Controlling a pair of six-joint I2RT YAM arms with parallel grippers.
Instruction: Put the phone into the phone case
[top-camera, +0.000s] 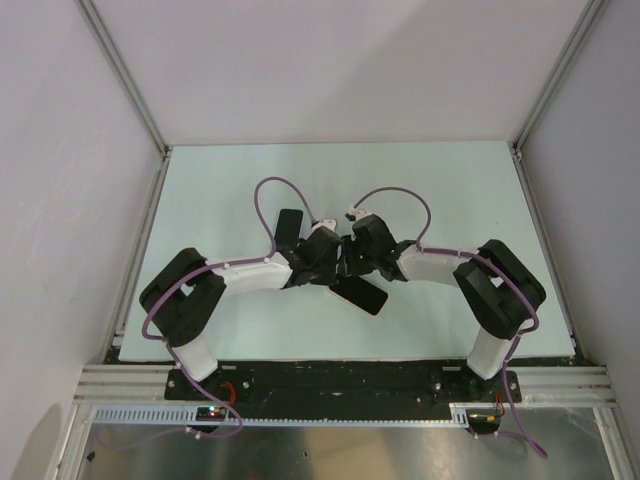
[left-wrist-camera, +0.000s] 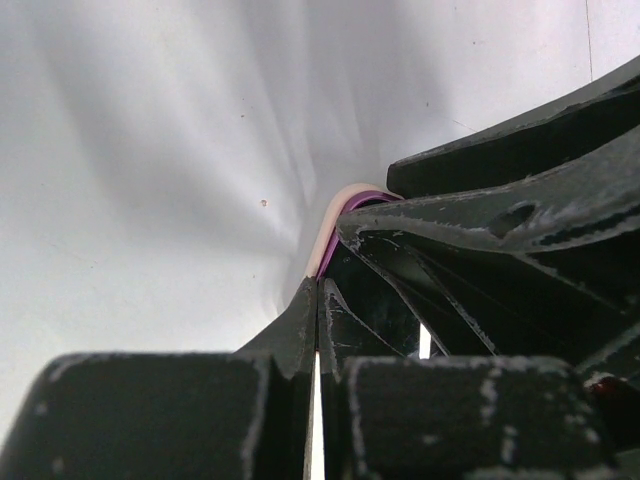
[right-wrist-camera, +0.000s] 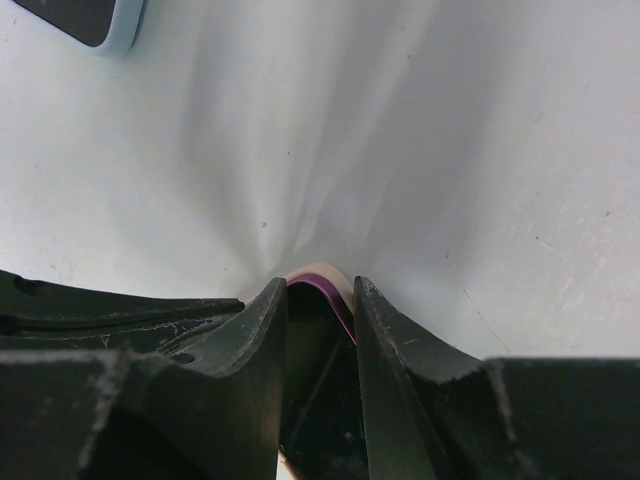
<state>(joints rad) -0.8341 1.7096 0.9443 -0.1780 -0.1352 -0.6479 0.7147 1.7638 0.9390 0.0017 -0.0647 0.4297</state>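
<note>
The phone (top-camera: 290, 226) lies flat on the table behind the left gripper; its glossy dark face and pale rim show as a corner in the right wrist view (right-wrist-camera: 85, 18). The black phone case (top-camera: 362, 296) lies on the table where the two grippers meet. Its curved rim (left-wrist-camera: 340, 205) shows cream outside and purple inside. My left gripper (left-wrist-camera: 318, 300) (top-camera: 333, 268) is shut, and the rim runs out from its fingertips. My right gripper (right-wrist-camera: 318, 295) (top-camera: 350, 264) straddles the case's rounded corner (right-wrist-camera: 325, 283), both fingers touching it. The right gripper's fingers (left-wrist-camera: 520, 220) crowd the left wrist view.
The pale table (top-camera: 220, 200) is fenced by white walls and aluminium rails (top-camera: 130, 80). Purple cables (top-camera: 268, 200) arc over both wrists. The arm bases sit on a dark plate (top-camera: 340, 380) at the near edge.
</note>
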